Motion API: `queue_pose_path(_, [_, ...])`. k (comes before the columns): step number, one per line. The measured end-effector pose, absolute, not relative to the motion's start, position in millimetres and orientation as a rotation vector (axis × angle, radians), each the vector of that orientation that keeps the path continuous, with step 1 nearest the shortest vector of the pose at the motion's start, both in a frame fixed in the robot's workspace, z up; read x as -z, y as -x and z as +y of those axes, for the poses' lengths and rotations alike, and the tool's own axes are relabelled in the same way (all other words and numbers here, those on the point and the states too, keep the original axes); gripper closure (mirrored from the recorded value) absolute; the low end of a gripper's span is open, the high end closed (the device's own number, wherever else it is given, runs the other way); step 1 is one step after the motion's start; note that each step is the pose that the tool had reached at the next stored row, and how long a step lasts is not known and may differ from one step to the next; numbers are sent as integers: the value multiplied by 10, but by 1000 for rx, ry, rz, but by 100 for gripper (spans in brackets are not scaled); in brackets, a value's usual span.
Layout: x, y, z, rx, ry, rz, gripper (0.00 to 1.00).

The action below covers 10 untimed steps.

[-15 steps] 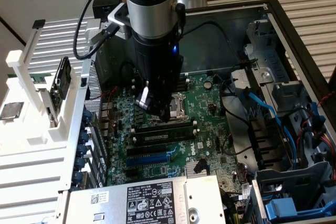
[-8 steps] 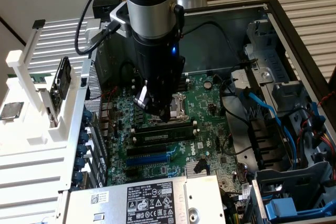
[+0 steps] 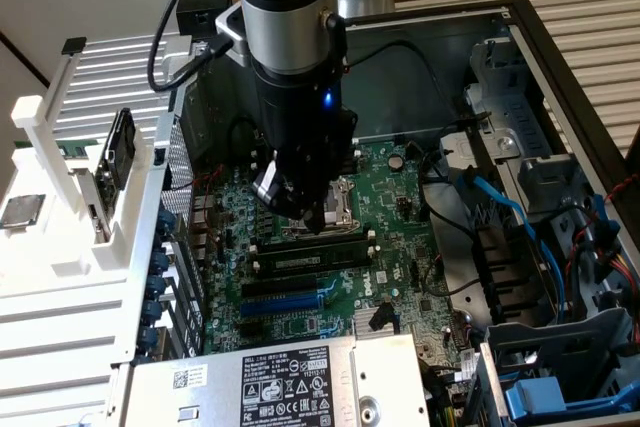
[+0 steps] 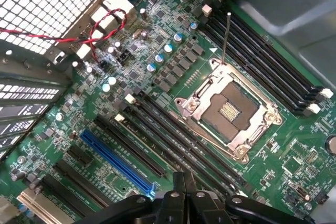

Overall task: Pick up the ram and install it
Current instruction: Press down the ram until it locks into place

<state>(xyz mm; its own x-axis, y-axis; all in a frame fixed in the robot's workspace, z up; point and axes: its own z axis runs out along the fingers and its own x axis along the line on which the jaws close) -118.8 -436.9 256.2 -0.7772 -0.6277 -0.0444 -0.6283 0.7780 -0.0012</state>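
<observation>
My gripper [image 3: 318, 225] hangs low inside the open computer case, over the green motherboard [image 3: 400, 217] beside the CPU socket [image 3: 338, 202]. Its fingers [image 4: 177, 187] are pressed together with nothing between them. The ram [image 3: 310, 257], a long dark stick with a pale label, stands on edge in a memory slot just in front of the gripper, apart from it. In the wrist view the gripper [image 4: 181, 179] is over the black memory slots [image 4: 173, 140] next to the CPU socket [image 4: 228, 111]; there I cannot tell which slot holds the stick.
A blue expansion slot [image 3: 290, 299] [image 4: 118, 161] lies beyond the memory slots. A power supply [image 3: 290, 382] sits at the front of the case. Blue cables [image 3: 510, 212] and drive bays fill the exterior view's right. A white rack [image 3: 60, 247] with a dark board [image 3: 120, 147] stands outside the case.
</observation>
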Motion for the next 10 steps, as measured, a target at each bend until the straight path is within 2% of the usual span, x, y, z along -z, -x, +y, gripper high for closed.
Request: queue_pose_path(10, [-2562,1188,-4369,-16,798,2994,89])
